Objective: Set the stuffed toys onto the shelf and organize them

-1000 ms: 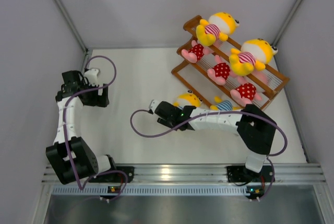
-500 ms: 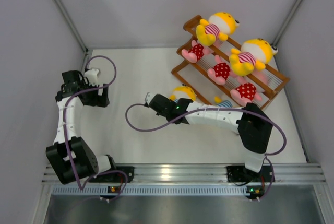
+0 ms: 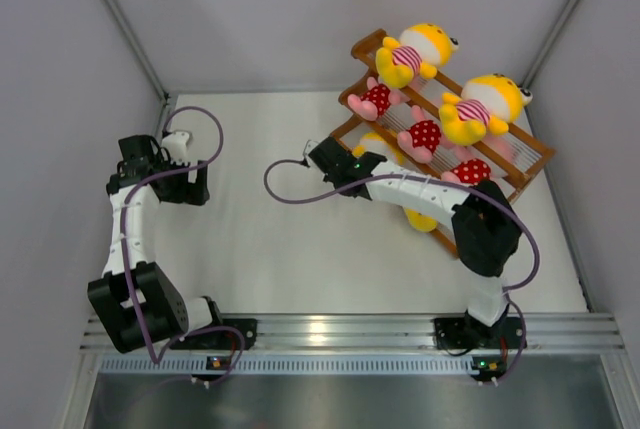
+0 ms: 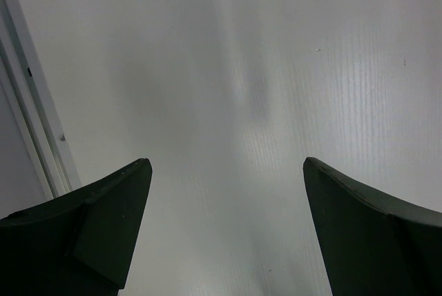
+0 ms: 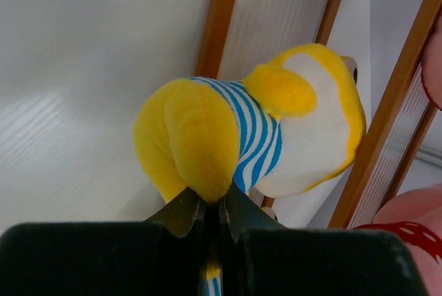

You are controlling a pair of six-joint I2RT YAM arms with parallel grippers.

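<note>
Clamping 1 blue-striped yellow toy at the shelf's lower-left end, the right gripper sits mid-frame. 2 pink-striped yellow toys and 3 pink toys rest on the shelf; 1 more yellow toy lies beneath that arm. The left gripper gapes at far left.

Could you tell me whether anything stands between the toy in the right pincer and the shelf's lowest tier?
Nothing visible does. The blue-striped toy, shut in the right pincer, is at the shelf frame, bare rods behind it; a pink toy sits aside.
</note>
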